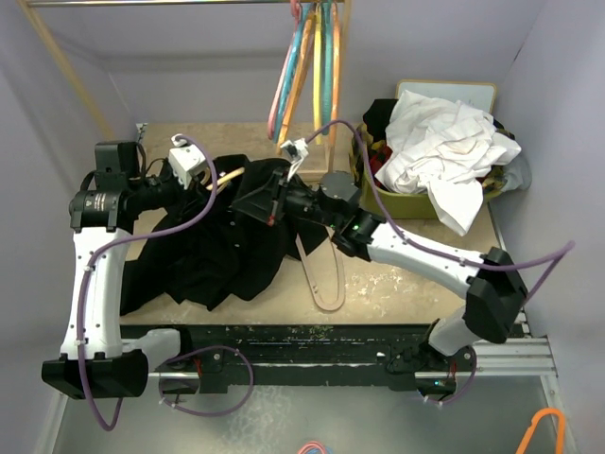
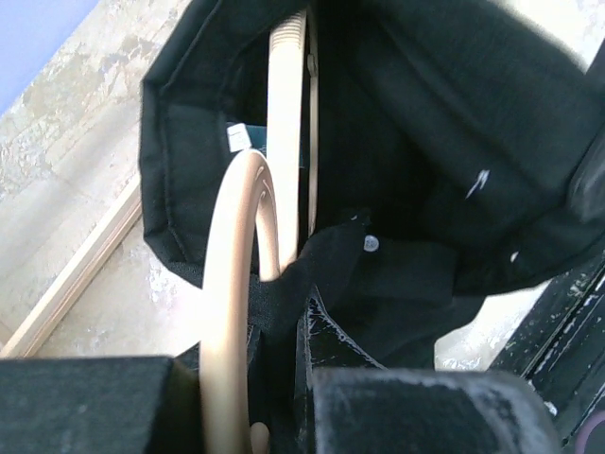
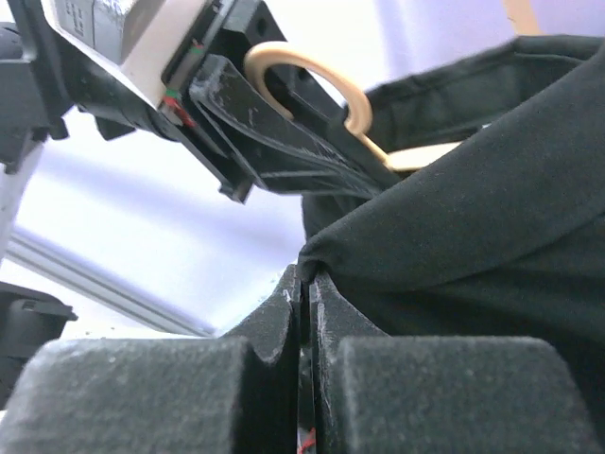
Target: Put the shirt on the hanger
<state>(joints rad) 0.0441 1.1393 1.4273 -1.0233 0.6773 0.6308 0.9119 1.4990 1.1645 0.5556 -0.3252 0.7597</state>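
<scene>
The black shirt (image 1: pixel 213 251) lies bunched on the table's left half, with its collar end lifted between my grippers. The cream hanger (image 1: pixel 229 176) pokes out of the collar. In the left wrist view its hook (image 2: pixel 230 274) curves up from my jaws and its neck (image 2: pixel 286 123) runs into the shirt's collar opening (image 2: pixel 397 113). My left gripper (image 1: pixel 208 180) (image 2: pixel 279 336) is shut on the hook's base. My right gripper (image 1: pixel 274 200) (image 3: pixel 307 276) is shut on a fold of the shirt (image 3: pixel 473 236), just right of the hanger hook (image 3: pixel 312 76).
A pinkish-tan hanger (image 1: pixel 327 274) lies on the table right of the shirt. Several coloured hangers (image 1: pixel 307 66) hang from the rail at the back. A basket (image 1: pixel 421 203) with a white cloth (image 1: pixel 444 151) stands at the back right. A wooden post (image 1: pixel 321 142) rises behind my right gripper.
</scene>
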